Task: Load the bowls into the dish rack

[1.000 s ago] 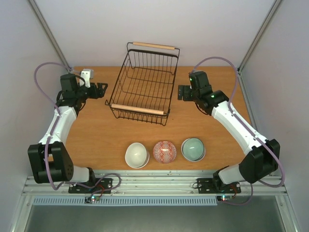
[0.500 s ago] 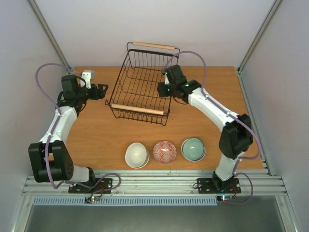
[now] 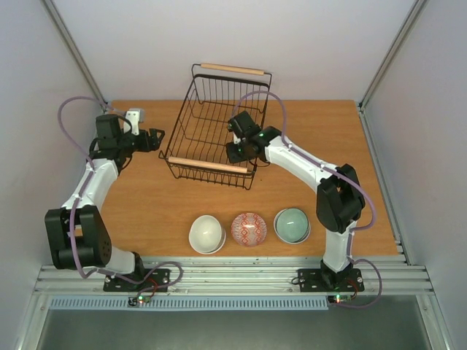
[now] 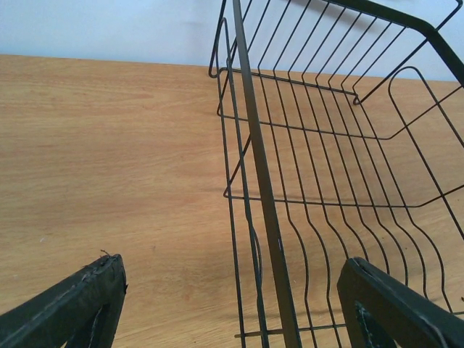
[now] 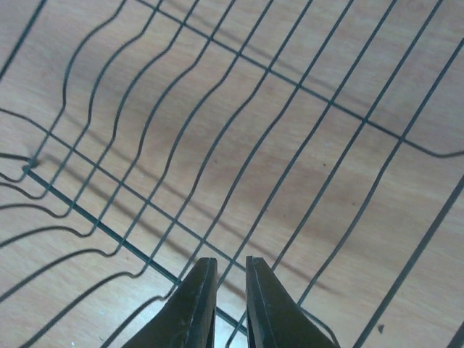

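Observation:
Three bowls sit in a row near the table's front edge: a cream-white bowl [image 3: 206,233], a red-patterned bowl [image 3: 249,228] and a pale green bowl [image 3: 292,224]. The black wire dish rack [image 3: 208,165] stands at the back middle with nothing in it. My right gripper [image 3: 232,152] reaches inside the rack near its front right corner. In the right wrist view this gripper [image 5: 229,261] hangs above the rack's wire floor [image 5: 299,85], fingers almost together and holding nothing. My left gripper [image 3: 157,137] is open at the rack's left side, with the rim [image 4: 261,167] beyond its fingertips [image 4: 232,267].
The wooden table [image 3: 146,204] ends at a metal rail in front, where both arm bases are bolted. Slanted frame posts and pale walls close in both sides. A purple cable loops over each arm. The rack's far wooden handle [image 3: 232,69] lies near the back wall.
My right arm has swung left from beside the rack to inside it, and its fingers have closed. The left arm has barely moved. The bowls lie where they were.

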Available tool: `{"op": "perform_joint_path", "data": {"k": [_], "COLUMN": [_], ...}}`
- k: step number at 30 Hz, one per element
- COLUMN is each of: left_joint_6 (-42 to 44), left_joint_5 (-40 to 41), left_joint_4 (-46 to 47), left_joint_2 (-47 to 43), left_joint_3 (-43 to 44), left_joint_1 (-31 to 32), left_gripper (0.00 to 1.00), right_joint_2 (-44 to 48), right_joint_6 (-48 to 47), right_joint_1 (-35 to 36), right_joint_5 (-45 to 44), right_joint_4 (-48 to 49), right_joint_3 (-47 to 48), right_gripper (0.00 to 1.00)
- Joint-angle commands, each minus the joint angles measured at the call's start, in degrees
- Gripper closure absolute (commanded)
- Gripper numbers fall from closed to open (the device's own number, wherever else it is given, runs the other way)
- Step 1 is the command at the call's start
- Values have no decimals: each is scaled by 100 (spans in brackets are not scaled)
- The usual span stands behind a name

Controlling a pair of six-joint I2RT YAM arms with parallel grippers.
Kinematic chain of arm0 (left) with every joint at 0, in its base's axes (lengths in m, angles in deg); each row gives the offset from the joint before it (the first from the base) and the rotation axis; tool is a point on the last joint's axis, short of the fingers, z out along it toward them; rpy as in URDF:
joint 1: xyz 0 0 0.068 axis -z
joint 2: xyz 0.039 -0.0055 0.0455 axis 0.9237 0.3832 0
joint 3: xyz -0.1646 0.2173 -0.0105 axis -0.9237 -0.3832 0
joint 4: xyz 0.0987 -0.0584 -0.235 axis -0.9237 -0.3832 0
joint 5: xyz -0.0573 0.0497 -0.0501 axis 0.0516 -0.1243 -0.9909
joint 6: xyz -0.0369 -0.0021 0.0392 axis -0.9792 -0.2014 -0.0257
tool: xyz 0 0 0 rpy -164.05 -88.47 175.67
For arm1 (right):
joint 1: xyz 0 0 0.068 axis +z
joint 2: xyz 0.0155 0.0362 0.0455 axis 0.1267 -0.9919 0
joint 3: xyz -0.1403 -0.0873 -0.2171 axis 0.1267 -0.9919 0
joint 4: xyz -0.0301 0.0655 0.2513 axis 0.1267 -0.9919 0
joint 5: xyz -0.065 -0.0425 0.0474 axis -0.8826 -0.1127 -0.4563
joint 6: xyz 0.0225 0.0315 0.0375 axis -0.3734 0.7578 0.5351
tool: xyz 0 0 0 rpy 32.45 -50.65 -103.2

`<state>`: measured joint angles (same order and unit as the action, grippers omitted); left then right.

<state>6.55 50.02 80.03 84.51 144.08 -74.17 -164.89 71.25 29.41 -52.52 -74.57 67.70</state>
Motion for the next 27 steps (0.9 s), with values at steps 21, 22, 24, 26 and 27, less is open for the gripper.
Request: {"op": "perform_joint_path", "data": {"k": [21,22,24,26,27], "left_joint_6": [10,10,10,3,1], "left_joint_5": [-109,-109,-121,-134,-135], "left_joint_4": [267,270,269,269,271], "left_joint_2": [40,32,29,25,24], "left_joint_3": [-29,-31,-40,-40,-40], "left_joint_1": [16,11,11,19,14], "left_gripper": [20,20,20,20,20], "right_joint_2": [788,791,783,765,768], "right_joint_6": [429,439,457,514,537], "right_joint_1": [173,172,168,172,171], "right_joint_5": [-2032,-2091,-2151,-2205,-2229], "right_joint_4": [-1534,-1573,-1625,-1695,-1746], "right_joint_3": [-601,-624,-685,-730,-756], "right_gripper": [84,84,84,83,83]}}
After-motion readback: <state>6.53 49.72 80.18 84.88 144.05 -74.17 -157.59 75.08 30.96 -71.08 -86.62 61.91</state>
